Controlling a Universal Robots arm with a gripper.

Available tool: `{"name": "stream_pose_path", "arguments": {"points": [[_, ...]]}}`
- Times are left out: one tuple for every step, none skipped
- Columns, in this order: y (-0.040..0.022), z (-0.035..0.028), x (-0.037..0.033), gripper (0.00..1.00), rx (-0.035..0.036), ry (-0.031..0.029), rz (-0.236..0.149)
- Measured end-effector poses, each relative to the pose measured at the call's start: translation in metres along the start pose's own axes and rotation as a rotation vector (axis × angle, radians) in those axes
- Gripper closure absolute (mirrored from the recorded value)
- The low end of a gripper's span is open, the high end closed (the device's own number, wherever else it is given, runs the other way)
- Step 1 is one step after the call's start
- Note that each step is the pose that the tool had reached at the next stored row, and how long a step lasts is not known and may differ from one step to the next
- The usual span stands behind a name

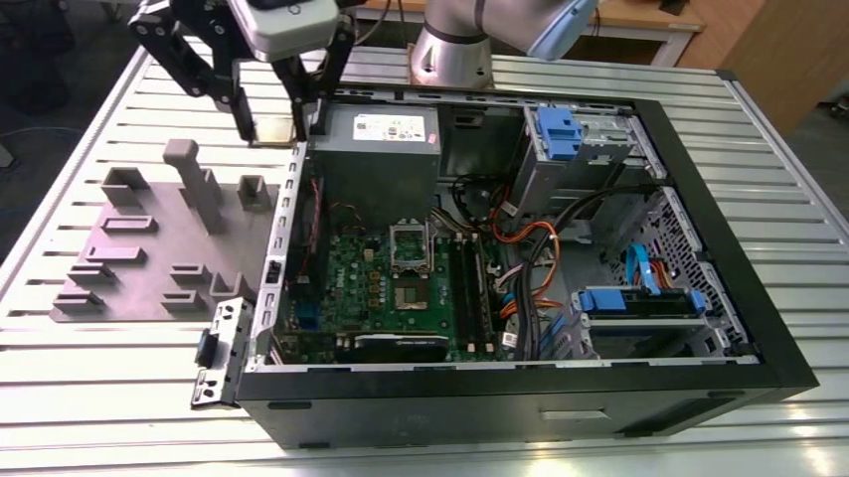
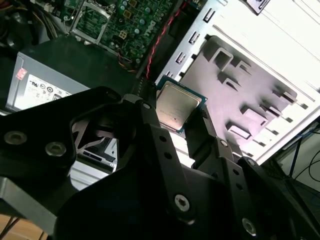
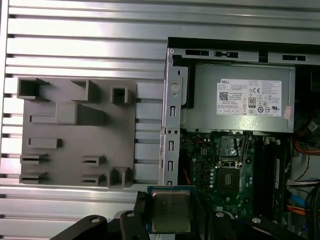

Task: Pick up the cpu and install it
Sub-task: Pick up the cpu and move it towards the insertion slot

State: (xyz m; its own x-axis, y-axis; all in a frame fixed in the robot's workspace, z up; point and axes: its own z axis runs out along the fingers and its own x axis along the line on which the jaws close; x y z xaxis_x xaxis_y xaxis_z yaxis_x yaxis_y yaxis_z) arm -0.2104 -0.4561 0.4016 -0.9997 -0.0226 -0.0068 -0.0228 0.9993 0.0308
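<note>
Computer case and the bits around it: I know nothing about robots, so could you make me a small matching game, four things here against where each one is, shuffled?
Things
1. cpu
2. grey box with white label
3. grey moulded plate
4. green circuit board

Places
A. lying on the slatted table, outside the case
B. clamped between the fingers of the gripper
C. flat on the floor of the case
D. inside the case, tucked into a corner

Pairs: 1-B, 2-D, 3-A, 4-C
</note>
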Motion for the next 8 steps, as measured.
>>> {"name": "stream_pose_path", "arguments": {"points": [[0.0000, 0.0001, -0.0017, 0.53, 0.0001, 0.0000, 0.000], [-0.0001, 0.0003, -0.0036, 0.53, 0.0000, -0.0001, 0.000], [-0.0002, 0.0004, -0.0055, 0.53, 0.0000, 0.0000, 0.000], [-0.0002, 0.0005, -0.0074, 0.53, 0.0000, 0.0000, 0.000], [-0.0002, 0.0006, -0.0093, 0.53, 0.0000, 0.0000, 0.000], [-0.0003, 0.0007, -0.0111, 0.53, -0.0001, 0.0000, 0.000], [-0.0003, 0.0008, -0.0128, 0.53, -0.0001, 0.0000, 0.000], [-0.0004, 0.0008, -0.0143, 0.53, 0.0000, 0.0000, 0.000]]}}
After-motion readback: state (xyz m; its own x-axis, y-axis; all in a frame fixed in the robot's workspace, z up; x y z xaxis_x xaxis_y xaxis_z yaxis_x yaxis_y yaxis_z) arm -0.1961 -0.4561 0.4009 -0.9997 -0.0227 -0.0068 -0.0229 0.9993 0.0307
